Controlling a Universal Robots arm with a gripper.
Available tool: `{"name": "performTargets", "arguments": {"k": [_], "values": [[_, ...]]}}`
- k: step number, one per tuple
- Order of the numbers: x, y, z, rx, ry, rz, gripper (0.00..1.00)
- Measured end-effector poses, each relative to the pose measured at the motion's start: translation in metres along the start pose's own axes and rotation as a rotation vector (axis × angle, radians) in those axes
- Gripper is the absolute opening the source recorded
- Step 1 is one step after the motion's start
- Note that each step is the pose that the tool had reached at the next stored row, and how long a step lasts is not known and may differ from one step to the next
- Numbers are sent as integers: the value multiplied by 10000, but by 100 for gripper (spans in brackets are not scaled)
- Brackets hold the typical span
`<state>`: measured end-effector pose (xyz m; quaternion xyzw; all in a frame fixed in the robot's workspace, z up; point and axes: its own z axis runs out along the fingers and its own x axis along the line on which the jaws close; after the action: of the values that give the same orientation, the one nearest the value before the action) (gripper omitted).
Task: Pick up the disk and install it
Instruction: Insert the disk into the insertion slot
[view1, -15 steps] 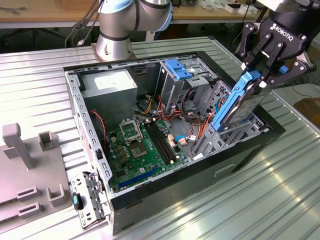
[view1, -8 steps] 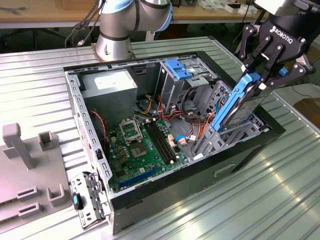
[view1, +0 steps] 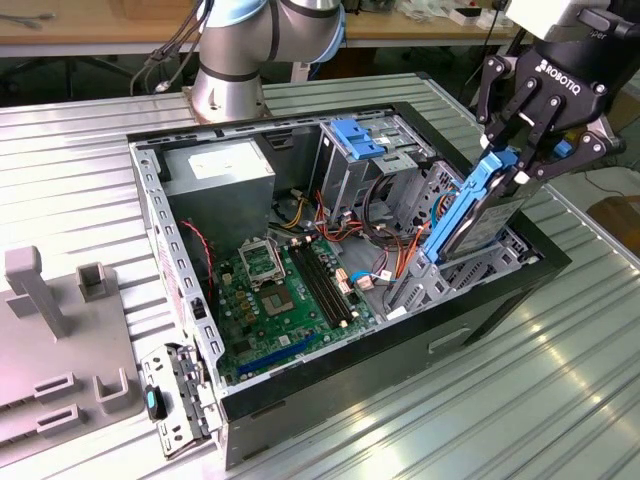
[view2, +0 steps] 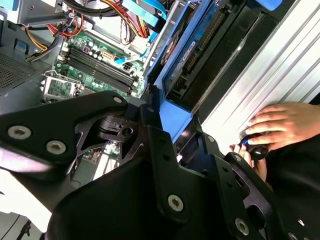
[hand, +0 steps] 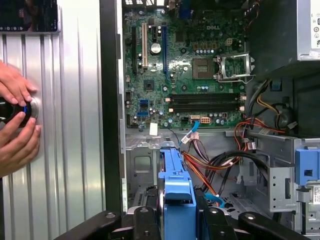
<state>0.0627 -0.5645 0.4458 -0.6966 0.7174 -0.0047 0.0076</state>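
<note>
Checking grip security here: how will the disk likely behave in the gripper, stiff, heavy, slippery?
Probably stiff: the disk juts straight, tilted, from the gripper holding its upper end. Its smooth blue plastic carrier might slip in the grip. Likely dense for its size, so it could pivot.

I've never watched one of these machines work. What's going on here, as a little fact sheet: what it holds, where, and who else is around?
Holding: the gripper is shut on the disk, at the upper end of its blue carrier.
Disk pose: tilted, lower end inside the computer case, upper end above the rim.
Place: the case's side toward the exterior view's right.
Case: open, lying on the metal table, motherboard exposed.
Person: a hand on a round dark knob beside the case.
</note>
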Motion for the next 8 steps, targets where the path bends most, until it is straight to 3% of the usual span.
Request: {"name": "performTargets", "arguments": {"k": [8], "values": [[0,-3,19,26,-2,-1,37]]}}
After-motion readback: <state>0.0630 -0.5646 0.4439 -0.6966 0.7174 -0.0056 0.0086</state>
